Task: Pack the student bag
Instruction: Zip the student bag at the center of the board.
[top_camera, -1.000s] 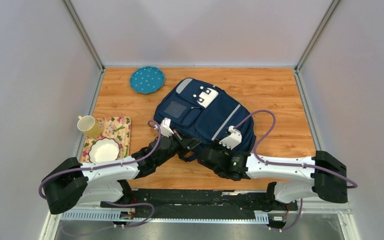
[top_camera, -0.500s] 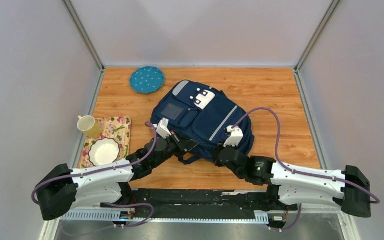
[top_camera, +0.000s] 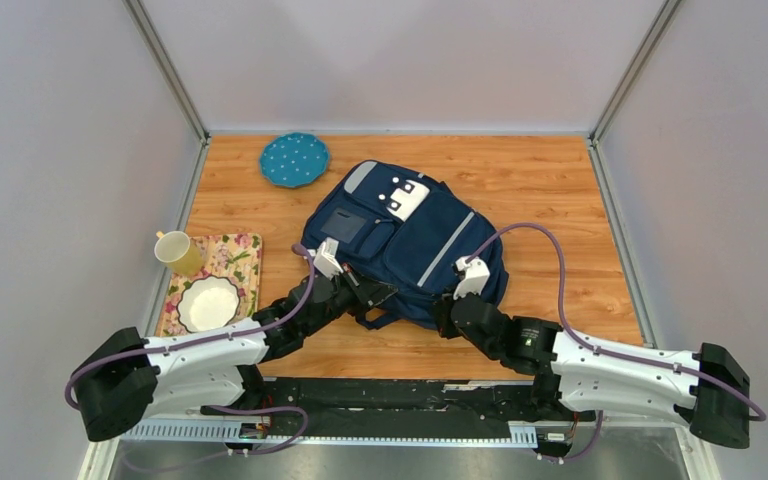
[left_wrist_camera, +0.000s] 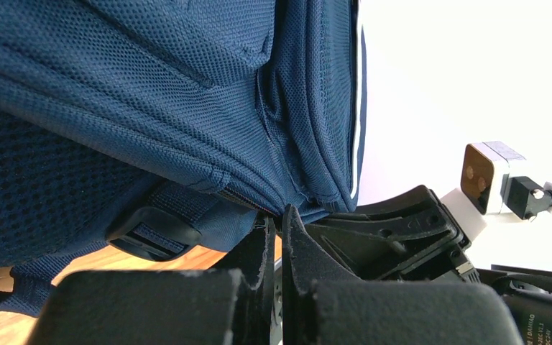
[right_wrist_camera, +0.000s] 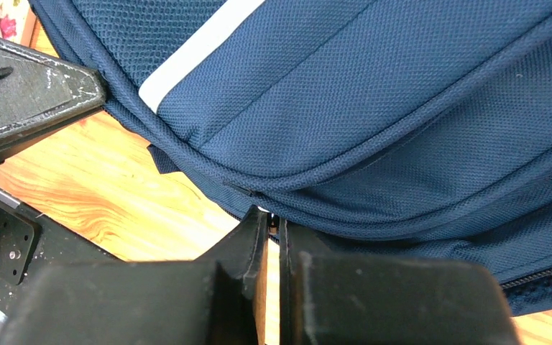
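On the overhead cam first: student bag (top_camera: 400, 235) lies flat mid-table (top_camera: 560, 180), front pockets up. The left gripper (top_camera: 368, 292) and right gripper (top_camera: 447, 308) are both at its near edge. Vs a sec ago the right arm has swung its elbow way out to the right, and its claw slid a bit right along that edge. Bag got nudged slightly left. Left arm barely moved.

Left wrist cam: left gripper (left_wrist_camera: 277, 223) has its fingers pressed together, no gap. The tips touch the bag (left_wrist_camera: 151, 86) at the lower seam, near a black strap buckle (left_wrist_camera: 154, 233). Can't tell if they nip a zip pull or just fabric.

Right wrist cam: same deal. Right gripper (right_wrist_camera: 273, 223) is clamped tight, tips tucked right under the piped seam of the bag (right_wrist_camera: 402, 93). Smth small & dark sits between them, prob a zip tab, not sure.

Imo that sideways slide means they're working the zip open, so actual packing hasn't started. Bag looks closed from above.
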You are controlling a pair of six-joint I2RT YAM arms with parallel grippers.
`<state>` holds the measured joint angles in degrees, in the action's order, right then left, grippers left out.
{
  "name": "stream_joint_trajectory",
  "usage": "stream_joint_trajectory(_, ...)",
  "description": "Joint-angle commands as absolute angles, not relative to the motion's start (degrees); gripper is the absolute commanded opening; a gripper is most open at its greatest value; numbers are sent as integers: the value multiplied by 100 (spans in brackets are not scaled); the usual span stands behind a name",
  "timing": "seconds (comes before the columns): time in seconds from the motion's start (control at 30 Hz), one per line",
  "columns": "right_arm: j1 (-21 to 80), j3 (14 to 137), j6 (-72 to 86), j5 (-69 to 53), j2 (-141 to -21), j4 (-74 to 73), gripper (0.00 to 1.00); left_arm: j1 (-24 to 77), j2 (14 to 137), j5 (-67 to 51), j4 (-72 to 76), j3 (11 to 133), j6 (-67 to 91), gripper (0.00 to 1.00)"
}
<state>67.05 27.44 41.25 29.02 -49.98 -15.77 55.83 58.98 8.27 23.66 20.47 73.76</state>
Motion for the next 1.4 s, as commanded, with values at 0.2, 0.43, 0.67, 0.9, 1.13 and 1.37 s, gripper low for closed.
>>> stream_joint_trajectory(0.2,6381,2637,4464,3928,-4975,-1494,34,5572,5906,457,2830,2057,7189,0)
stream_joint_trajectory(0.43,6302,2532,4878,4113,-4896,-1267,41,5572,5985,387,2962,2030,7269,0)
stream_joint_trajectory(0.67,6302,2329,4843,4210,-4957,-502,41,5572,6012,352,3023,2030,7313,0)
stream_joint_trajectory(0.9,6196,2276,4632,4061,-5220,193,29,5572,6029,325,3050,2030,7295,0)
stream_joint_trajectory(1.13,6188,2522,4334,3947,-5309,1,0,5572,5959,369,3024,1995,7243,0)
stream_joint_trajectory(1.37,6170,2637,3737,4228,-4143,-1581,0,5581,5704,536,2743,1855,7032,0)
